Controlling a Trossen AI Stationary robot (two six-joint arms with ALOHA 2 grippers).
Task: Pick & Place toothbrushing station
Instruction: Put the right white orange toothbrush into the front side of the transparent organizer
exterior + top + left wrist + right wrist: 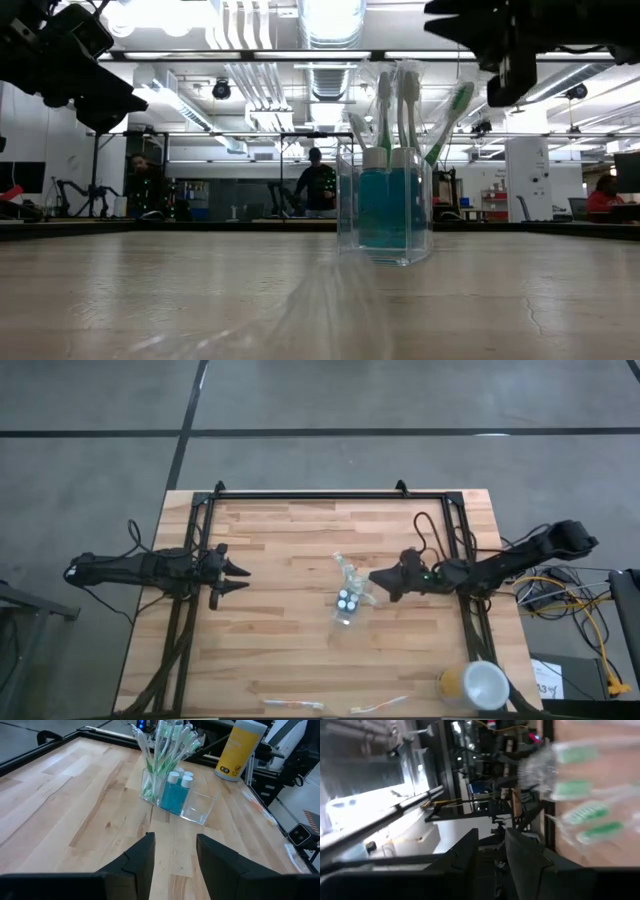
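The clear holder (175,800) already has toothbrushes (167,745) and tubes (176,790). Two toothbrushes (292,704) wait on the bench (280,630). Left pincer (238,575) is open; right pincer (376,578) holds nothing I can see.

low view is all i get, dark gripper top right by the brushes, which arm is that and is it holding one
observer: That is the right gripper. It is beside the toothbrushes, and its wrist view shows nothing between its fingers.
operator: where's the other arm then
observer: The left gripper hovers open over the table's left half, well apart from the clear holder.
operator: anything else on the table i can't see
observer: A yellow cup with a white top stands at the table corner on the right arm's side, away from the holder.
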